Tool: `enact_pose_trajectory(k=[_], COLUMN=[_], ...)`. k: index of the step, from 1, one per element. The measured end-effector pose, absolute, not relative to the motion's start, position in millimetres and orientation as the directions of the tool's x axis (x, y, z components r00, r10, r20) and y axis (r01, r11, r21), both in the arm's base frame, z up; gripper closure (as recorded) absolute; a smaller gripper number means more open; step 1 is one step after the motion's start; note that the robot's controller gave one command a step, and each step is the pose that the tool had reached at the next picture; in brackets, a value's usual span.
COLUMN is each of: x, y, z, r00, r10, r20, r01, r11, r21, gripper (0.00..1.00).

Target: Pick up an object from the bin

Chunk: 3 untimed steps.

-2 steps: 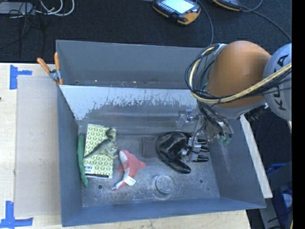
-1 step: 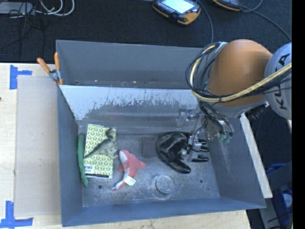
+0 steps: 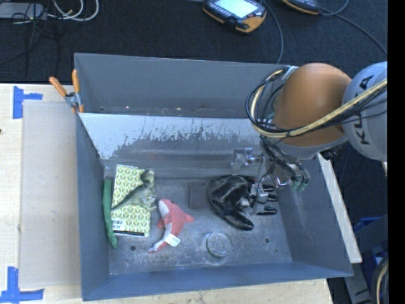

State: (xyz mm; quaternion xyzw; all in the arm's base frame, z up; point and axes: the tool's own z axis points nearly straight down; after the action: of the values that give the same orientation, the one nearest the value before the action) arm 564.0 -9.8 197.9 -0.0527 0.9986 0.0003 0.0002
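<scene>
The arm is reaching into the grey bin (image 3: 190, 100) from the right, with its orange wrist cover (image 3: 310, 103) and looped cables (image 3: 259, 106) hanging above the right part of the bin. The hand (image 3: 263, 200) is sitting low at the right edge of a crumpled black thing (image 3: 226, 198), soft-looking like a glove or pouch, which is lying just right of the bin's middle. The two are appearing to touch, but I cannot tell whether the hand is spread, pressed together or pinching the black thing. Well apart on the left, green patterned packets (image 3: 130, 183) are lying beside a green stick (image 3: 107, 211). A red and white toy (image 3: 169, 223) is resting just right of them, and a clear round disc (image 3: 217, 244) is lying near the front wall.
</scene>
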Motion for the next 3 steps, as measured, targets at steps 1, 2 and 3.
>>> enact_pose_trajectory(k=[1,2,3], x=[585.3,613.7,605.7], y=[-52,-60,-73], z=[111,67,70], r00=[-0.967,-0.934,-0.895], r10=[-0.254,-0.357,-0.447], r20=[-0.002,-0.001,-0.003], r01=[-0.254,-0.357,-0.447], r11=[0.967,0.934,0.895], r21=[0.0,0.002,0.001], gripper=[0.0,0.0,0.0])
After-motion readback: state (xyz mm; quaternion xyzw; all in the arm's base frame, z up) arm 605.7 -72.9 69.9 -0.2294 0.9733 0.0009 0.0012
